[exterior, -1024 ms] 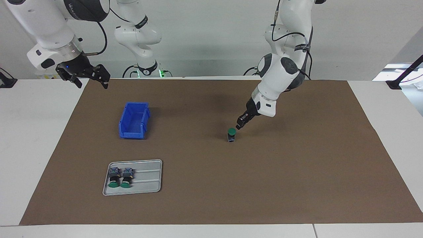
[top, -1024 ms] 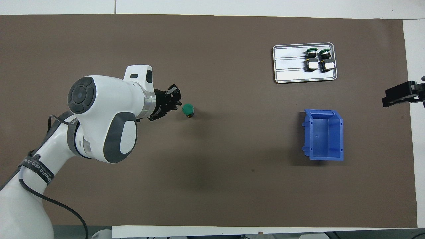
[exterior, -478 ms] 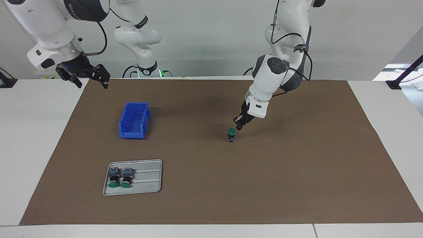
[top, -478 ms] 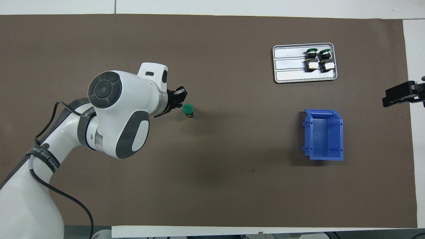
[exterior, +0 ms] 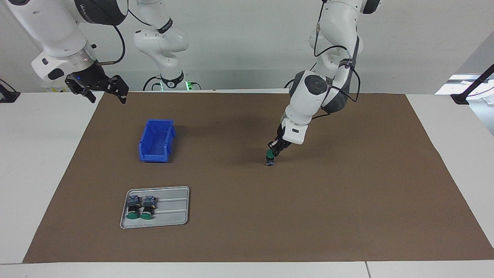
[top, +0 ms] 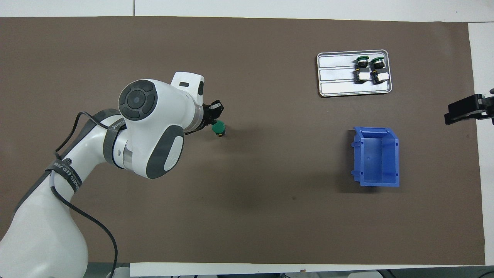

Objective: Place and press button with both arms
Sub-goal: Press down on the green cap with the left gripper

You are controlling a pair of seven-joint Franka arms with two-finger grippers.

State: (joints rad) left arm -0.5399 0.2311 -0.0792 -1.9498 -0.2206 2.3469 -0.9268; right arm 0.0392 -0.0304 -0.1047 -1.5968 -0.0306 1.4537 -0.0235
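A button (exterior: 270, 158) (top: 219, 127) with a green cap stands upright on the brown mat near the table's middle. My left gripper (exterior: 273, 149) (top: 213, 120) is shut, its fingertips together and just short of the cap, still moving toward it. It holds nothing. My right gripper (exterior: 105, 89) (top: 469, 109) hangs open over the mat's edge at the right arm's end of the table, where that arm waits.
A blue bin (exterior: 156, 140) (top: 376, 156) stands toward the right arm's end. Farther from the robots than the bin lies a grey tray (exterior: 171, 210) (top: 335, 75) with two more green-capped buttons (exterior: 139, 207) (top: 369, 69) on their sides.
My left gripper finished shutting and swung down and across toward the standing button's cap. The button and the right arm have not moved.
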